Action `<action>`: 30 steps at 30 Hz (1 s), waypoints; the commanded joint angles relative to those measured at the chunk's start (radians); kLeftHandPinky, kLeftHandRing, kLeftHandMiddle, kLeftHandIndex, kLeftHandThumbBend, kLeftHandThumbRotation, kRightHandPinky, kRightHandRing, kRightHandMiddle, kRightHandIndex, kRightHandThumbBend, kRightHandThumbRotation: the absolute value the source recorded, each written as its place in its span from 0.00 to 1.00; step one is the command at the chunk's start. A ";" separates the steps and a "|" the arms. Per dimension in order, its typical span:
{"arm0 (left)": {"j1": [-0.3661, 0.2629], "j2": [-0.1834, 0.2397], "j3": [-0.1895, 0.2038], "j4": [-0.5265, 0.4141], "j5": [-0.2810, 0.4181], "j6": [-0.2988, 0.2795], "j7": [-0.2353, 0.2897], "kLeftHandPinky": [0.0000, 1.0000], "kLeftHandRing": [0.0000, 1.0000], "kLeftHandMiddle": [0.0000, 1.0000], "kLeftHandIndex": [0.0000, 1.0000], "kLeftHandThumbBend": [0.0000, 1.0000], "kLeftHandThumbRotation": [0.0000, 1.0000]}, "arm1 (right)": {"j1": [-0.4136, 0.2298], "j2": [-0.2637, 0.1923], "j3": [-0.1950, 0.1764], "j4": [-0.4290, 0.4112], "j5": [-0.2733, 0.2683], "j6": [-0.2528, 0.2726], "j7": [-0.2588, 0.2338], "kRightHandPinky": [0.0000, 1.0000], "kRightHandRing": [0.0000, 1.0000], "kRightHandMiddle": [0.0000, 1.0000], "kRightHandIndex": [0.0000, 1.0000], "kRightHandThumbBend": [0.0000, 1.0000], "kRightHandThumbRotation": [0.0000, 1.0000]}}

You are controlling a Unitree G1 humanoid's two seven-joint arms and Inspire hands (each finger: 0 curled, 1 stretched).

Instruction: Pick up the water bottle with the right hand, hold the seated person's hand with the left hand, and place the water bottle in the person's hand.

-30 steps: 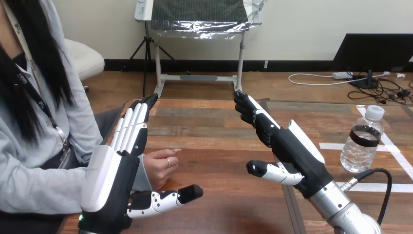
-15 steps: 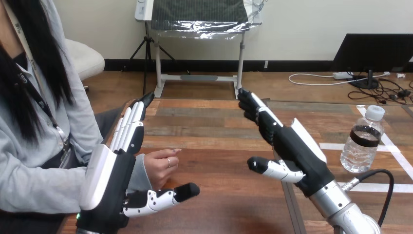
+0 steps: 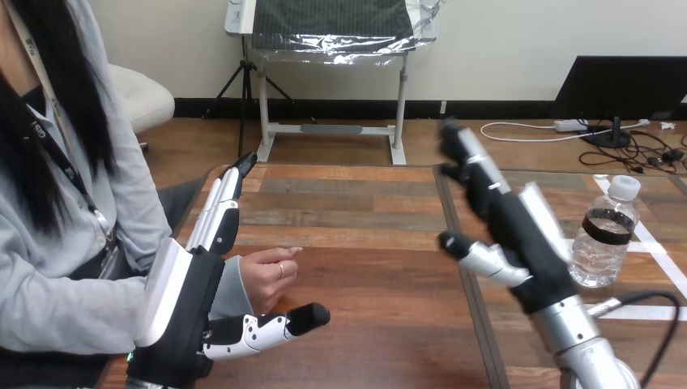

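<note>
A bench point(image 3: 364, 243) of brown wooden planks fills the foreground, with strips of white tape point(image 3: 663, 263) on its right part. Beyond it lies a wooden floor point(image 3: 340, 146) that meets a white wall point(image 3: 502, 49) along a black baseboard point(image 3: 324, 108). A white metal stand point(image 3: 263, 105) carries a dark panel point(image 3: 332, 24) under clear plastic, with a black tripod point(image 3: 241, 97) beside it. A white chair point(image 3: 142, 97) stands at the left, a dark monitor point(image 3: 624, 85) and a white power strip point(image 3: 575, 125) at the right.

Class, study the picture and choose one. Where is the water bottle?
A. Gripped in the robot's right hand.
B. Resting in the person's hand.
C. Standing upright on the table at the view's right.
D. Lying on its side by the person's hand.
C: the water bottle stands cap-up on the table, beside the open right hand, which holds nothing.
</note>
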 commanded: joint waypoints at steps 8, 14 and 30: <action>-0.059 0.010 0.001 0.010 -0.026 -0.017 -0.025 0.95 1.00 1.00 1.00 1.00 0.72 | -0.106 -0.033 -0.080 0.011 0.024 -0.009 -0.113 0.91 1.00 1.00 1.00 1.00 0.68; -0.057 0.009 0.003 0.011 -0.013 -0.016 -0.022 0.95 1.00 1.00 1.00 1.00 0.72 | -0.130 -0.063 -0.099 0.034 -0.003 -0.005 -0.171 0.91 1.00 1.00 1.00 1.00 0.69; -0.048 0.024 0.012 0.011 -0.029 -0.026 -0.039 0.98 1.00 1.00 1.00 1.00 0.72 | -0.203 -0.149 -0.133 0.087 -0.027 0.025 -0.261 0.95 1.00 1.00 1.00 1.00 0.71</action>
